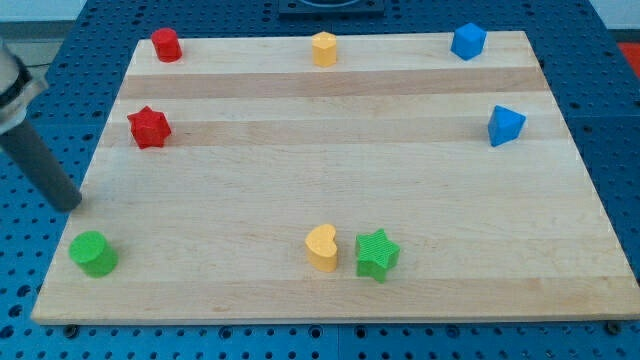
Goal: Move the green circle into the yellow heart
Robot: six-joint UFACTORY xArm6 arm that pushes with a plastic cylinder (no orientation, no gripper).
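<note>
The green circle [93, 253] sits near the board's corner at the view's bottom left, standing upright on the wooden board [330, 170]. I take that circle as my landmark for everything else.

My tip [70, 205] is just above the circle toward the view's top and a shade to the view's left, right at the board's left edge, near the circle but not touching it. The rod slants up from there toward the view's top left. I carry no pincer at all, only this straight dark rod, so there is nothing spread, pressed together or pinching.

The yellow heart [322, 247] lies well to the view's right of the circle, at about the same level along the bottom part of the board. A green star [377, 254] stands just beside the heart on its far side from the circle; whether the two touch I cannot tell.

Toward the view's top from the circle, a red star [149, 127] rests near the left edge, and a red cylinder-like block [166, 45] stands further up at the top edge. A second yellow block [324, 48], its shape unclear, is far up and right of the circle. A blue block [468, 41] and a blue wedge-like block [505, 125] lie farthest from the circle, at the view's top right.
</note>
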